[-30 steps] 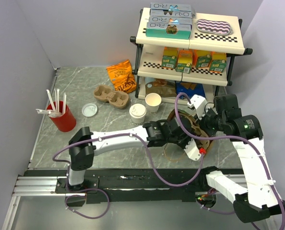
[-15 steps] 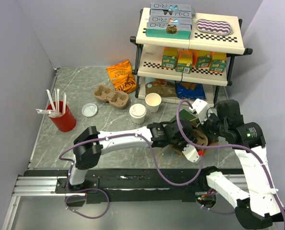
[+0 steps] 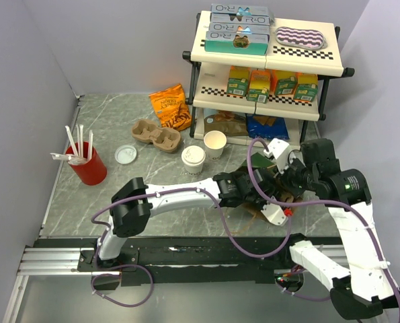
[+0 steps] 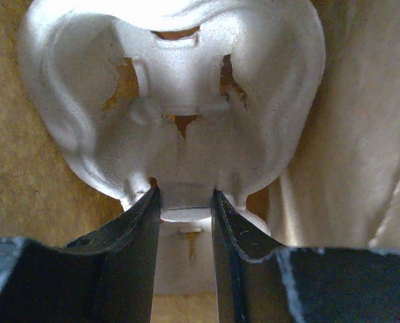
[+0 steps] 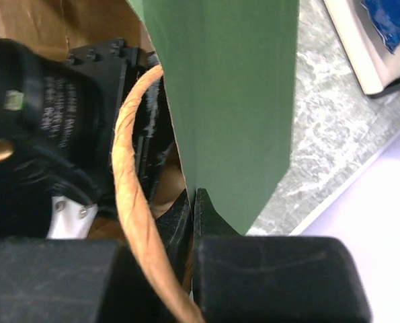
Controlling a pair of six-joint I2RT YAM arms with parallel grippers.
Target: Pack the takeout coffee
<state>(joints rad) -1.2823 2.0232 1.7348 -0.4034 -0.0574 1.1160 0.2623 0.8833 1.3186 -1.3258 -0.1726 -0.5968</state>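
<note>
coffee: small cream paper cup (image 3: 193,159) with white sip lid, in front of black-and-cream shelf rack (image 3: 267,62), beside unlidded cream cup (image 3: 214,142) | left gripper (image 4: 185,195) pinches pale moulded-pulp carrier (image 4: 179,114) inside green paper bag (image 5: 233,101), front of rack | right gripper (image 5: 193,196) pinches bag edge | change: left arm reached deeper, cups unmoved

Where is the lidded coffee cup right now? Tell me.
In the top view, the lidded coffee cup stands mid-table. It is just left of the unlidded cup and nearer the arms than it, and right of the brown pulp carrier.
</note>
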